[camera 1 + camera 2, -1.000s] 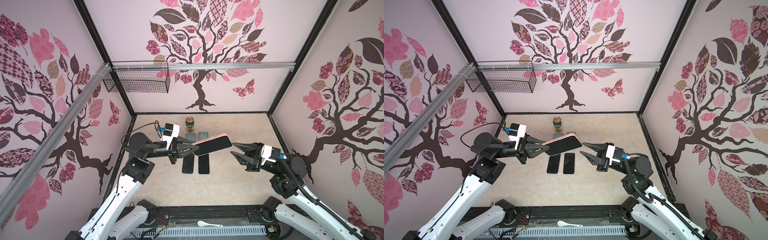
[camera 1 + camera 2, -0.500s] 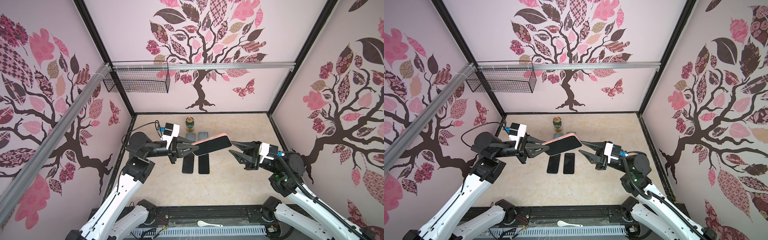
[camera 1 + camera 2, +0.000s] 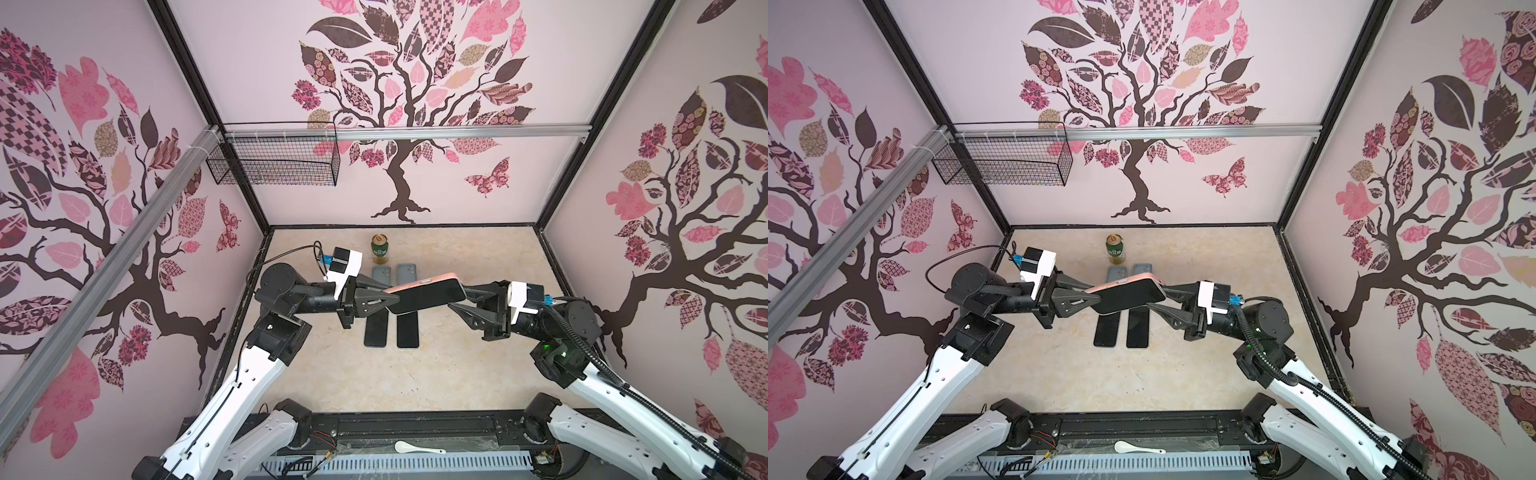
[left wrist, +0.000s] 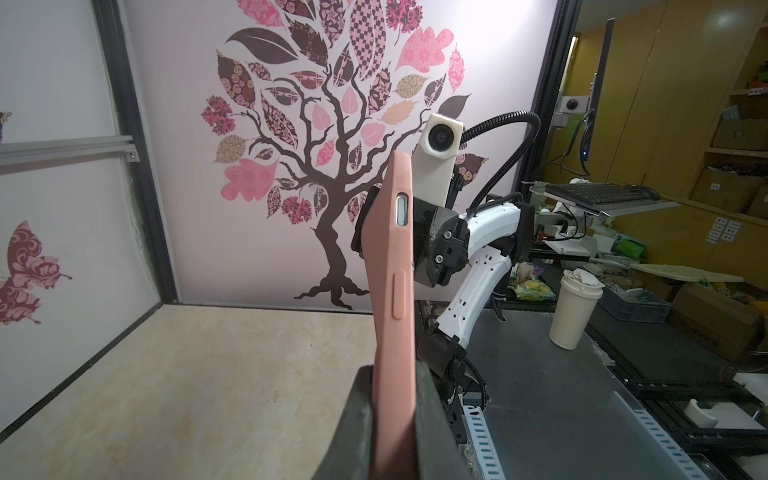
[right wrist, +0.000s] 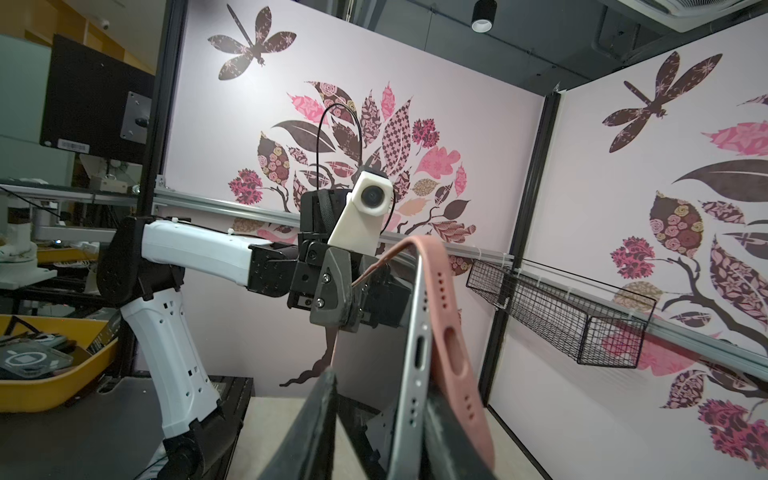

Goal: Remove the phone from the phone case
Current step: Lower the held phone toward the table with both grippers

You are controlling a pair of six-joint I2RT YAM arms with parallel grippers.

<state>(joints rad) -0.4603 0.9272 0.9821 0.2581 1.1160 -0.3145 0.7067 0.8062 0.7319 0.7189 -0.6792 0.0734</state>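
Left hand (image 3: 390,301) clamped pink silicone phone case (image 3: 419,283); right hand (image 3: 457,297), jaws half-spread, straddled black glass-fronted phone (image 3: 430,297); grip unclear.

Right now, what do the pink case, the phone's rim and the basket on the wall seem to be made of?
Case: probably soft silicone or rubber, matte pink; it bends away at one end without creasing.
Phone rim: looks like metal, silvery with a satin sheen, though painted plastic is possible.
Basket: thin wire in a grid, black, likely coated steel.

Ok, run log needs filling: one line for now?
left gripper: shut on phone case | right gripper: open around phone end, case lip peeled
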